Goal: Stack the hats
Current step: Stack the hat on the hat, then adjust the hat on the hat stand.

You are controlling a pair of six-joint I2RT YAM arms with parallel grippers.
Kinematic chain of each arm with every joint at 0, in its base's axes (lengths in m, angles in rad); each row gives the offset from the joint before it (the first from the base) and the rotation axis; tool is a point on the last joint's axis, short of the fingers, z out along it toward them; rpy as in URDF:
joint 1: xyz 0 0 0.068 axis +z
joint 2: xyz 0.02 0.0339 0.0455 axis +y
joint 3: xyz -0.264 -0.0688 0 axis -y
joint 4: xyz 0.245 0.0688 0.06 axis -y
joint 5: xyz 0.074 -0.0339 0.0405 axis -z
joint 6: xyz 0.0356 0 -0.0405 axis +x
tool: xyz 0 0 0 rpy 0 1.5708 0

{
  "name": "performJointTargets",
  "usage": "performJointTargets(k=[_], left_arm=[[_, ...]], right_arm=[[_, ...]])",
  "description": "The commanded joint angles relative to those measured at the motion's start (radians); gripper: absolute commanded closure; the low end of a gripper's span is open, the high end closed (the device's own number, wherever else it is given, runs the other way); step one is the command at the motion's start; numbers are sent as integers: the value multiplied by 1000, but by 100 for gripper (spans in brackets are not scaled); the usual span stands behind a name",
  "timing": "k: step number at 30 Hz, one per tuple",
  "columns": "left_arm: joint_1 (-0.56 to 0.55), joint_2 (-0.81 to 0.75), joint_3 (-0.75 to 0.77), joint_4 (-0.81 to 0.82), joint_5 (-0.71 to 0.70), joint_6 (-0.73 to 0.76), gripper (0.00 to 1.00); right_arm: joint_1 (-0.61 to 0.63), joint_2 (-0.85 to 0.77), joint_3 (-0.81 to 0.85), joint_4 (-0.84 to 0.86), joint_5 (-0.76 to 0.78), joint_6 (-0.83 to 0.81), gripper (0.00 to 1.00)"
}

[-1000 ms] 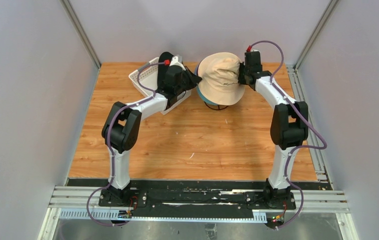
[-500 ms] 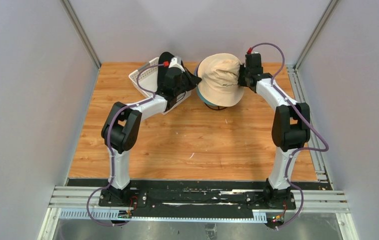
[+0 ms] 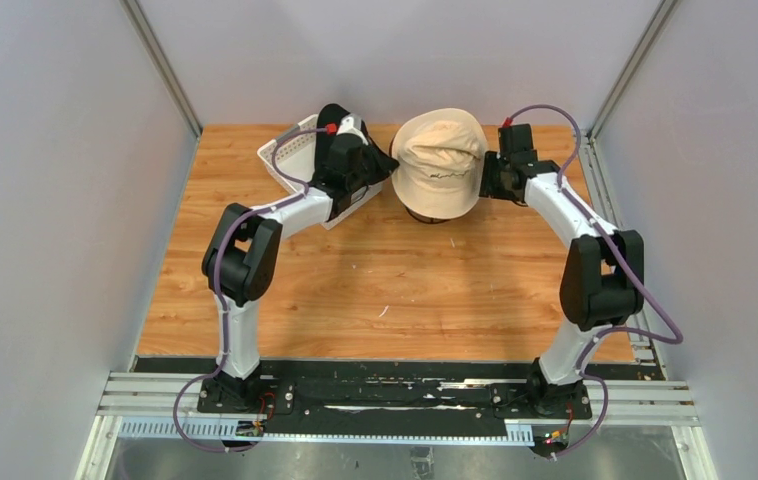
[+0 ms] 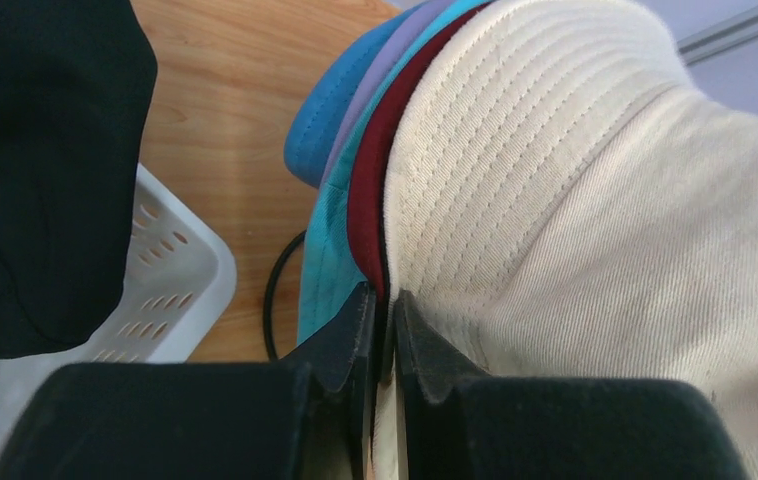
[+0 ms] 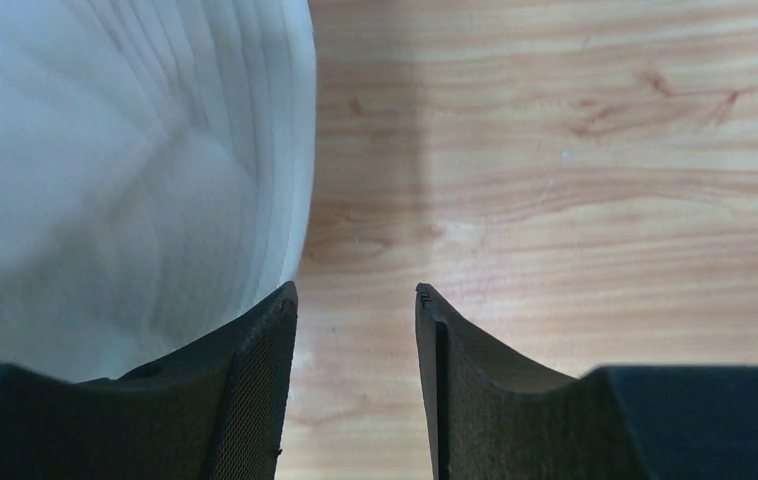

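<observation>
A beige hat (image 3: 440,160) sits on top of a pile of hats at the back middle of the table. The left wrist view shows the brims under the beige hat (image 4: 575,200): dark red (image 4: 373,170), teal (image 4: 325,275), lavender (image 4: 395,55) and blue (image 4: 317,140). My left gripper (image 3: 385,165) is at the pile's left side, its jaws (image 4: 383,300) shut on the beige brim. My right gripper (image 3: 490,182) stands open just right of the pile, with only bare wood between its fingers (image 5: 355,295); the beige hat (image 5: 125,180) lies to its left. A black hat (image 4: 45,170) lies in the basket.
A white lattice basket (image 3: 290,155) stands at the back left, under my left wrist. The black wire stand (image 3: 433,217) pokes out beneath the pile, its ring (image 4: 273,300) visible beside the basket (image 4: 175,290). Grey walls close in the table at the back and sides.
The right gripper has opened, let go of the beige hat and drawn back to the right. The beige hat has dropped lower over the pile. The left gripper stays at the brim.
</observation>
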Motion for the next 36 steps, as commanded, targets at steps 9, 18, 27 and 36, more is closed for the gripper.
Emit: performJointTargets(k=[9,18,27,36], left_arm=[[53,123,89,-475,-14,131,63],[54,12,43,-447,-22,124,63],[53,-193,-99,-262,50,170,59],[52,-290,-106,-115,92,221,37]], right_arm=[[-3,-248,15,-79,-1,-37,52],[-5,-308,-4,-21,-7,-48,51],[-5,-355,-96,81,-55,-50,51],[-8,-471,-279,271,-174,-12,48]])
